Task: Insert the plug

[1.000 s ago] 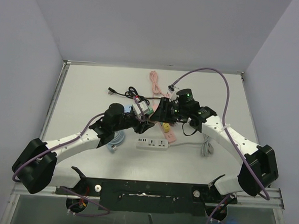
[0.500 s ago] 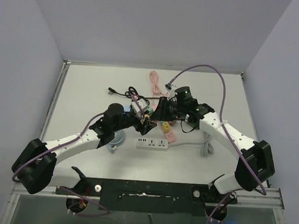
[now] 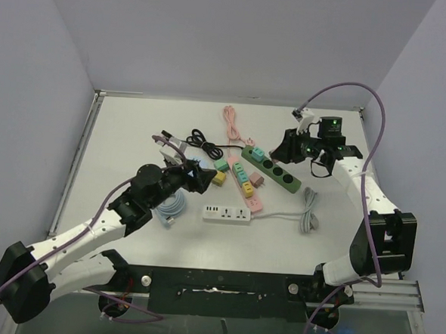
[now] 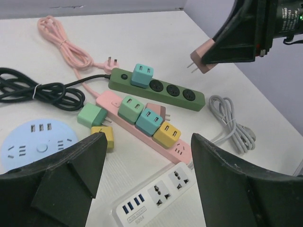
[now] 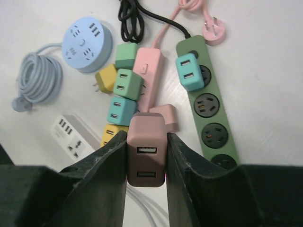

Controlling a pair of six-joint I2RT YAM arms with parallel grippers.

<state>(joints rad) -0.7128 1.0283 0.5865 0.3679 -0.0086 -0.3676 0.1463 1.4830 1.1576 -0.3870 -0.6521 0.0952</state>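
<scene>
Power strip, the green one [image 3: 271,166], is my landmark. My left gripper [image 4: 147,142] gapes wide and empty, well apart from that strip. My right gripper [image 5: 147,138] hangs raised near it, clamped on the brown plug [image 5: 147,163], and a teal adapter [image 5: 188,72] sits in the strip's end socket.

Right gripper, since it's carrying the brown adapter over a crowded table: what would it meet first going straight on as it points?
The brown adapter in the right gripper would probably hit the small pink adapter between the pink strip and green strip first; depth is unclear.
</scene>
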